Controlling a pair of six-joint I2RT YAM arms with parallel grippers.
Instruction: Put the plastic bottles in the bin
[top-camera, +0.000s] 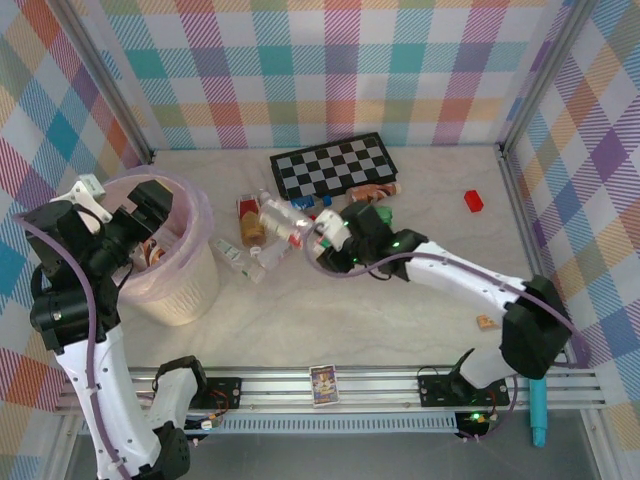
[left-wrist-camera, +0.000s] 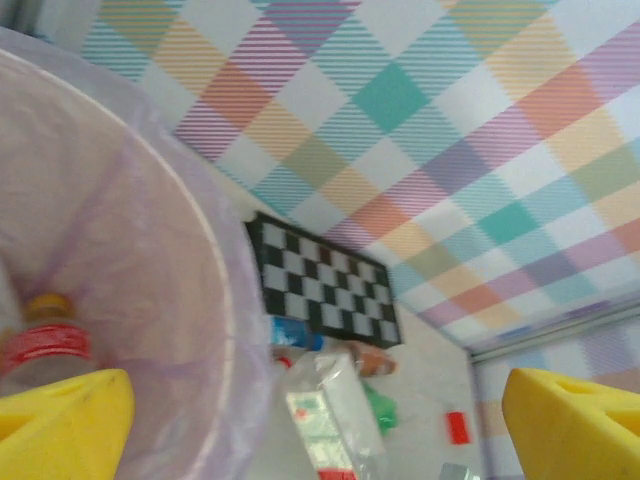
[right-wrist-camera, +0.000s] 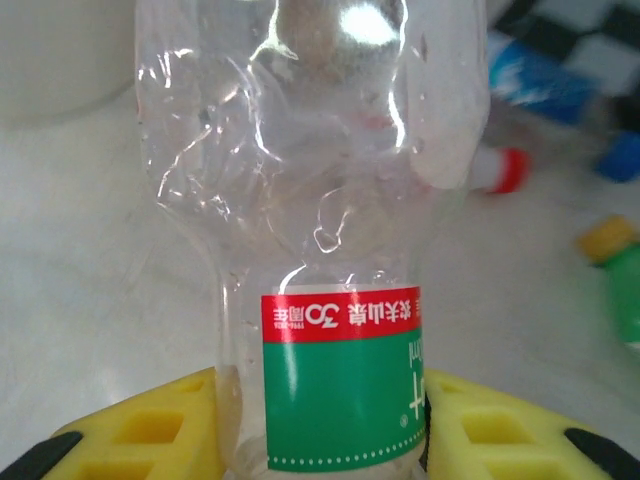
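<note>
My right gripper (right-wrist-camera: 320, 435) is pinching a clear crumpled bottle (right-wrist-camera: 310, 200) at its green and red label, with a yellow pad pressed to each side, low in the middle of the right wrist view. Past it, toward the right of that frame, lie a red-capped bottle (right-wrist-camera: 495, 170) and a green bottle (right-wrist-camera: 625, 290) with a yellow cap. From above, the heap of plastic bottles (top-camera: 262, 228) sits at the centre of the frame on the table (top-camera: 400, 320), just below the checkerboard (top-camera: 335, 163); a red block (top-camera: 473, 200) lies well apart at the right. My left gripper (left-wrist-camera: 315, 425) is spread wide with nothing between its fingers, over the bin (top-camera: 185, 290) at the left of the top view. The bin's pink bag (left-wrist-camera: 130, 200) fills the left of my left wrist view, and a red-labelled bottle (left-wrist-camera: 40, 350) lies inside it at the lower left
</note>
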